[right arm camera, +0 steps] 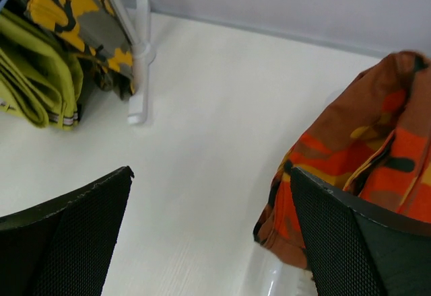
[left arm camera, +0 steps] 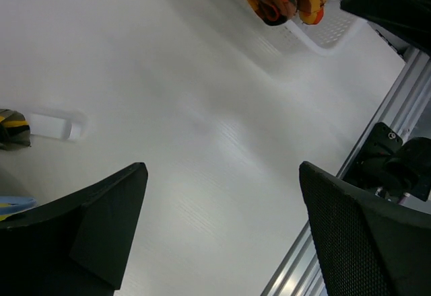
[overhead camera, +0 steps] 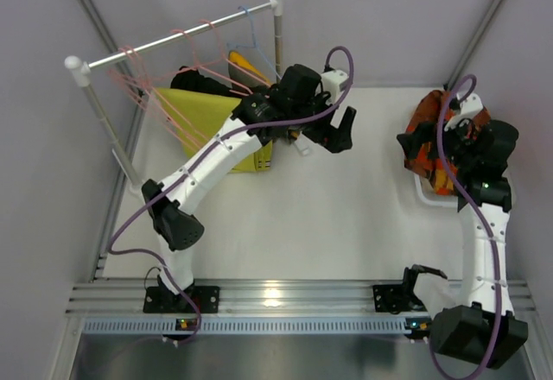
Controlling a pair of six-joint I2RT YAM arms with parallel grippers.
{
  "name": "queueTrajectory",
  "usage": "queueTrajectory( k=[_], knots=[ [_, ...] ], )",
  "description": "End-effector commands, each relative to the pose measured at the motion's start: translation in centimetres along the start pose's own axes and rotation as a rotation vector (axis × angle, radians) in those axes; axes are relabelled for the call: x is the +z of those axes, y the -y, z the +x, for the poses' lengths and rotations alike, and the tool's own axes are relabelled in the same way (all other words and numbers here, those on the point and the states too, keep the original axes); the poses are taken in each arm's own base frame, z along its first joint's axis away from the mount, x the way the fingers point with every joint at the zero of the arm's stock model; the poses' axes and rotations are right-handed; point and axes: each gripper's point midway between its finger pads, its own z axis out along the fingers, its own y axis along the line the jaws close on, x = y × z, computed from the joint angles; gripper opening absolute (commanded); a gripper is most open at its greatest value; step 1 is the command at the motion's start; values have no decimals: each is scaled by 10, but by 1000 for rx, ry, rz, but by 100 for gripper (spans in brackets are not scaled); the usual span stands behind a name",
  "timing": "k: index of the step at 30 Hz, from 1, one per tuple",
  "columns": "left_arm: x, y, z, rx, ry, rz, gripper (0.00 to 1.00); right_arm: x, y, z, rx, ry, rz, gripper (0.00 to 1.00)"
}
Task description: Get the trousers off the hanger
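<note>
Orange-red trousers, cut off at the frame edge, lay just beside the right pincer; it and the left pincer gaped wide, empty.

Soft cloth trousers; smooth, glossy table

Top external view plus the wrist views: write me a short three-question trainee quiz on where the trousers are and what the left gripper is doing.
1. True or false: the orange-red patterned trousers lie in the white basket on the right arm's side.
2. The left gripper is: A) shut on a hanger; B) open and holding nothing; C) shut on the rail.
3. Fill in: the yellow-green garment is on the ___ arm's side of the table.

Key: 1 true; 2 B; 3 left.
</note>
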Motion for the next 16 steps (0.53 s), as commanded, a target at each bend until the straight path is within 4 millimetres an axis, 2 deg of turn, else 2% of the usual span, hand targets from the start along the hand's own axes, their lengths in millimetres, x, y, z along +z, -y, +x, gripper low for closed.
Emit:
queueTrajectory(
  k=[1, 2, 7, 16],
  knots=[
    [-9, -3, -31, -16, 148, -18, 99, -12, -28, 25, -30, -41, -103, 100],
    [-3, -9, -20, -23, 122, -35, 99, -16, -33, 25, -37, -33, -117, 99],
    [-9, -19, -10, -9, 130, -88, 99, -20, -40, 42, -15, -51, -137, 99],
    [-19, -20, -16, 17, 167, -131, 99, -18, -46, 36, -7, -33, -162, 99]
  ],
)
